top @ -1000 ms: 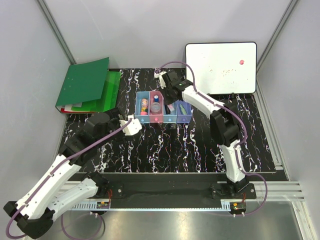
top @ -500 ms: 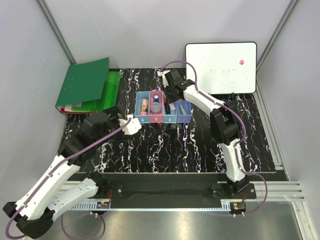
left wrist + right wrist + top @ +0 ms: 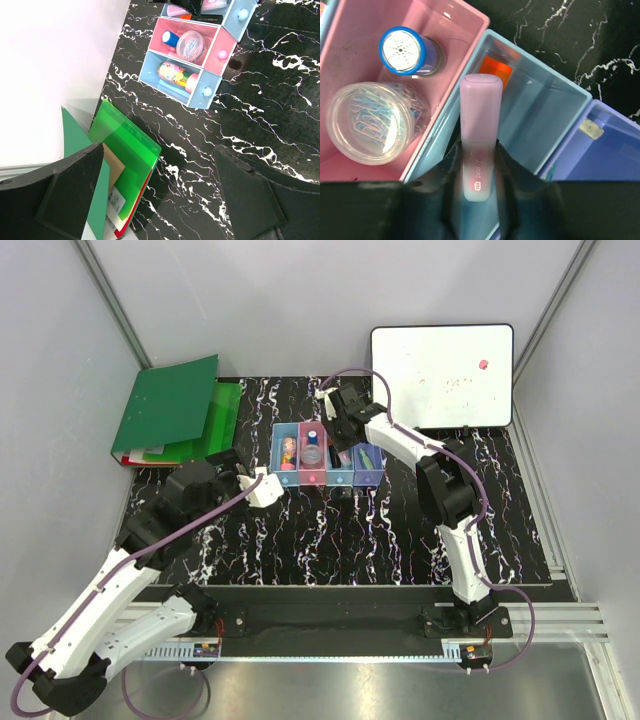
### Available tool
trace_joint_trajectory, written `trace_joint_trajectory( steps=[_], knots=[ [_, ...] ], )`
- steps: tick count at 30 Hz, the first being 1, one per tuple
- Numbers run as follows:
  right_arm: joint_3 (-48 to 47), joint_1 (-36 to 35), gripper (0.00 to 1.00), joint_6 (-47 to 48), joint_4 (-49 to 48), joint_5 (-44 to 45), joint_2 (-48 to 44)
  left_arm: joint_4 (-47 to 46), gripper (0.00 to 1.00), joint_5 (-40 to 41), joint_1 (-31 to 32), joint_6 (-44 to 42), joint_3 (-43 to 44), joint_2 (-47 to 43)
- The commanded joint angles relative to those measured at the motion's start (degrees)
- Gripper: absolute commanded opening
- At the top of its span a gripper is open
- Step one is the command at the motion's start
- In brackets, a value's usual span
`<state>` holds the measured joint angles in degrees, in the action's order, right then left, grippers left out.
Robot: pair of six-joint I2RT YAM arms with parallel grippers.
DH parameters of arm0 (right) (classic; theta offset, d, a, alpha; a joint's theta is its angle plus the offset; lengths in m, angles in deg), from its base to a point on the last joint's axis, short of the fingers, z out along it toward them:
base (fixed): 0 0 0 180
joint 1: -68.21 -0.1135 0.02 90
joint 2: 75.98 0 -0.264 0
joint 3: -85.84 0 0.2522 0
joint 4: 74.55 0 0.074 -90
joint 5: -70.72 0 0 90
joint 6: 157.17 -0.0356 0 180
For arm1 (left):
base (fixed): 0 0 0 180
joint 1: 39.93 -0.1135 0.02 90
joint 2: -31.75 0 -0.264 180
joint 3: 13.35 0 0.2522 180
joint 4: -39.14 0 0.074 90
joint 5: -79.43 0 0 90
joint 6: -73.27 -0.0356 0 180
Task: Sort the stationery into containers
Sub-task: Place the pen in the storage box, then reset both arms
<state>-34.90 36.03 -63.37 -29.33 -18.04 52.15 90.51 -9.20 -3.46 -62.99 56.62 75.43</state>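
Note:
Four narrow bins stand in a row: light blue (image 3: 284, 478), pink (image 3: 313, 479), light blue (image 3: 342, 478) and violet-blue (image 3: 369, 476). My right gripper (image 3: 479, 150) is opening to let go of a pink marker (image 3: 480, 100) over the second light blue bin (image 3: 540, 115), where an orange-capped stick (image 3: 493, 67) lies. The pink bin (image 3: 350, 45) holds a blue-capped piece (image 3: 405, 49) and a round clear box of paper clips (image 3: 370, 125). The first light blue bin (image 3: 170, 90) holds a pink-yellow cartoon-printed stick (image 3: 176, 74). My left gripper (image 3: 160, 200) is open and empty, near left of the bins.
Green binders (image 3: 175, 410) lie at the back left and also show in the left wrist view (image 3: 125, 160). A whiteboard (image 3: 442, 375) lies at the back right. The violet-blue bin (image 3: 605, 150) is right beside the marker's bin.
My right gripper has moved a little nearer and down over the bins with the pink marker in it. The left arm has barely moved.

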Motion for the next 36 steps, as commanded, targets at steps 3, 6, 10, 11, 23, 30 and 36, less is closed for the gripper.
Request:
trace_joint_trajectory(
  steps=[3, 6, 10, 11, 23, 30, 36],
  knots=[
    [0.19, 0.1, 0.41, -0.19, -1.84, -0.97, -0.43, -2.71, 0.99, -1.01, -0.17, -0.67, 2.51, 0.18],
    [0.1, 0.1, 0.48, -0.19, -1.76, -0.8, -0.61, -2.8, 0.99, -1.01, -0.17, -0.76, 2.68, 0.26],
    [0.45, 0.1, 0.5, -0.19, -1.84, -0.53, -1.57, -2.8, 0.99, -2.32, -0.17, -0.32, 2.77, 0.53],
    [0.37, 0.1, 0.51, -0.19, -1.67, -0.44, -1.75, -2.89, 0.99, -2.25, -0.17, -0.23, 2.86, 0.7],
    [0.72, 0.1, 0.61, 4.19, -1.14, 1.4, -16.24, -3.94, 0.99, -1.63, -0.26, 7.67, 3.47, 1.05],
    [3.18, 0.19, 1.0, 9.57, -1.23, 4.29, -30.04, -6.66, 0.99, 1.18, -0.43, 16.88, 3.38, 2.46],
    [8.43, 0.11, 1.0, 13.78, 1.14, 17.03, -39.35, -7.37, 0.99, 14.87, -0.7, 28.48, 6.54, 8.26]
  ],
)
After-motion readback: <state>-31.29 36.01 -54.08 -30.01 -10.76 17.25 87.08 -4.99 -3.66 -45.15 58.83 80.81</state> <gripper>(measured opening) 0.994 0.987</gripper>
